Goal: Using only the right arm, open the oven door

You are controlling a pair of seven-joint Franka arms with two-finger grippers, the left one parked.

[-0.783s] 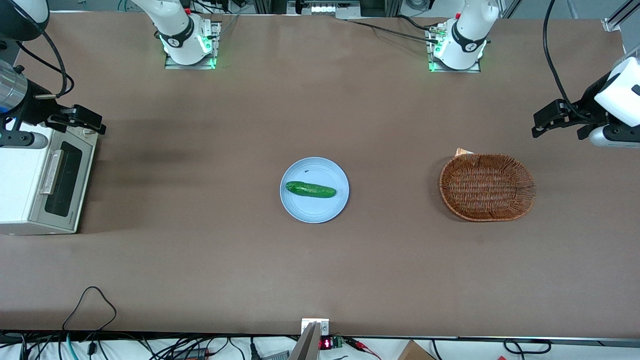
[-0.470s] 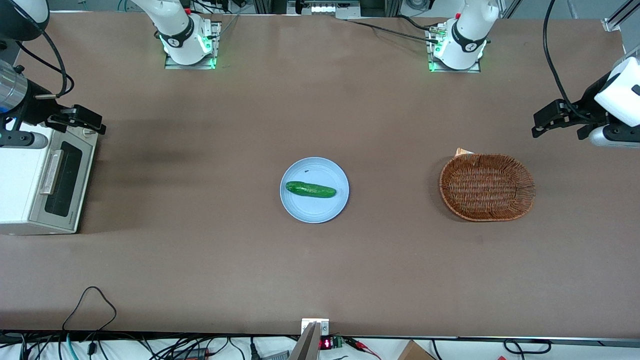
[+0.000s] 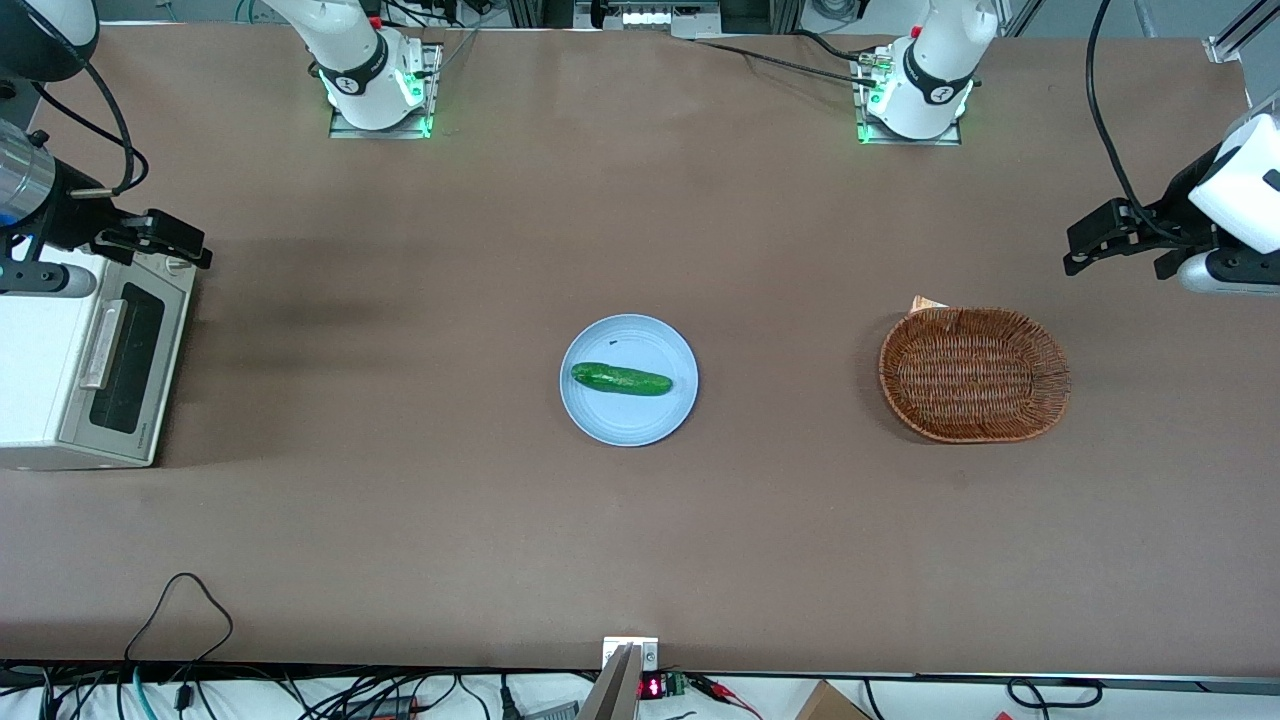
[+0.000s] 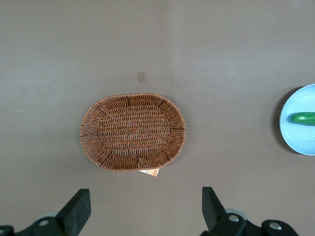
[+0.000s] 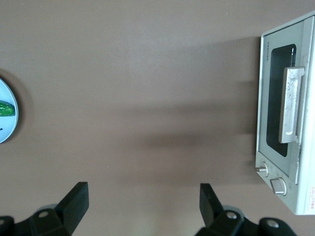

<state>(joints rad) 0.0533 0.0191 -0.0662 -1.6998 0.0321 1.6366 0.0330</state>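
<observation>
The off-white toaster oven stands at the working arm's end of the table. Its oven door is closed, with a dark glass window and a pale bar handle. The door and handle also show in the right wrist view. My right arm's gripper hangs high over the table near the oven's end farther from the front camera, apart from the door. In the right wrist view the gripper is open and empty, with bare table under it.
A pale blue plate with a green cucumber lies mid-table. A wicker basket sits toward the parked arm's end. Two knobs are on the oven's front beside the door.
</observation>
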